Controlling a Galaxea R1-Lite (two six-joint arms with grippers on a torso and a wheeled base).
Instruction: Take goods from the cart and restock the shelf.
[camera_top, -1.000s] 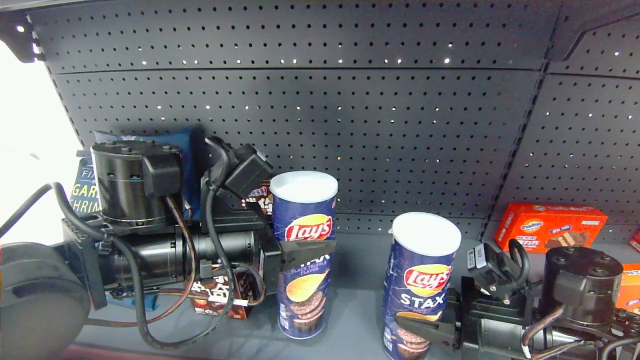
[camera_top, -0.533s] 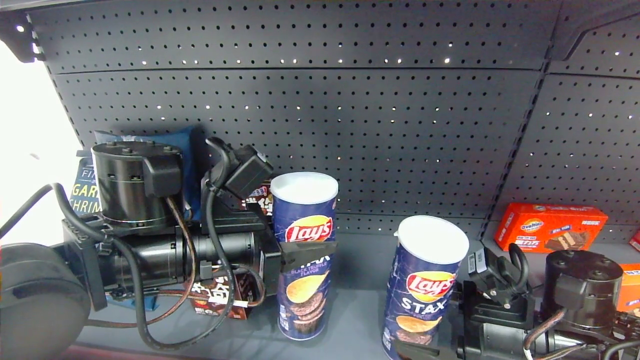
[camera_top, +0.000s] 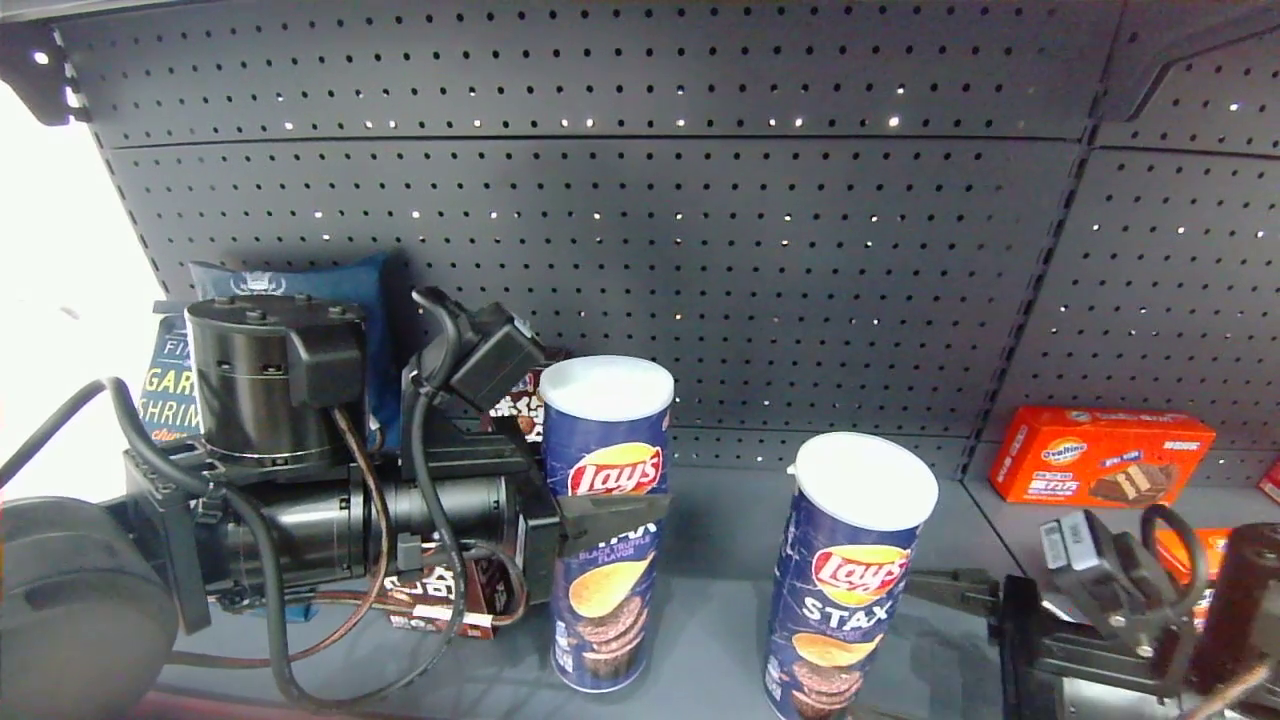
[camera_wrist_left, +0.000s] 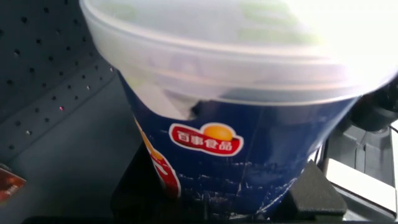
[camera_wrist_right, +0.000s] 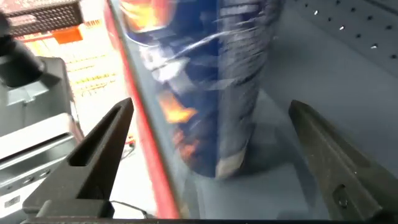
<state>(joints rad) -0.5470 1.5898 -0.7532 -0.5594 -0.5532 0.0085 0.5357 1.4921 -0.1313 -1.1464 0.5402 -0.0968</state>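
Here, 2 chip cans (camera_top: 607, 420) (camera_top: 855, 560) on the shelf (camera_top: 720, 520): left hand (camera_top: 600, 505) clamps 1, right hand (camera_wrist_right: 214, 168) spread open near the other.

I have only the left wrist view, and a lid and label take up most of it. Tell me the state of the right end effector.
Observer: The right end effector is open. The right can sits ahead of its fingers, not gripped.
Operator: Now give me that can's pose.
Observer: It stands upright on the shelf, lid up, apart from the left can and to its right.
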